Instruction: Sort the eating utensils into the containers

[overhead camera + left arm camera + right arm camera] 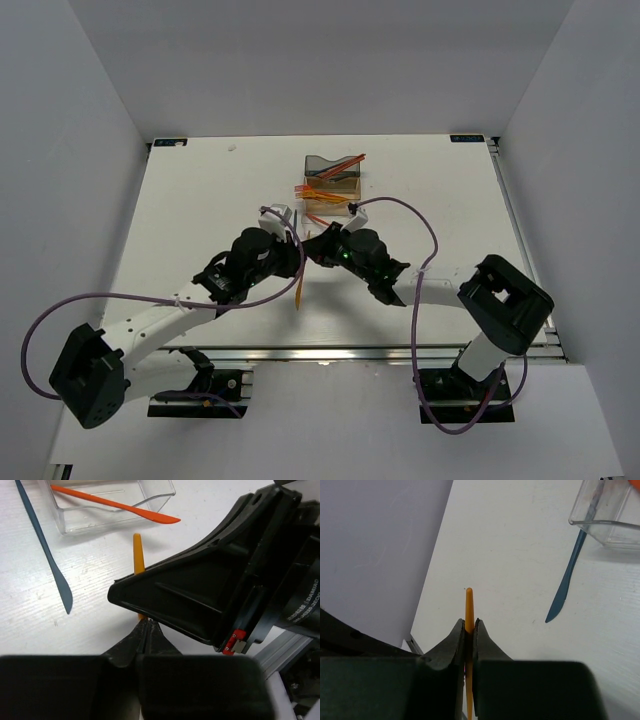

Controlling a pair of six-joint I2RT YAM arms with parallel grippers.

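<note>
Table: orange stick inside right tool

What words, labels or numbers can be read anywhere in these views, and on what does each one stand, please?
"DAMIAO": on the black motor housing at the right edge of the left wrist view.
A smaller line of print beside it: too blurred to read.
Nothing readable shows on the bins or the stick, or anywhere in the top and right wrist views.
</note>
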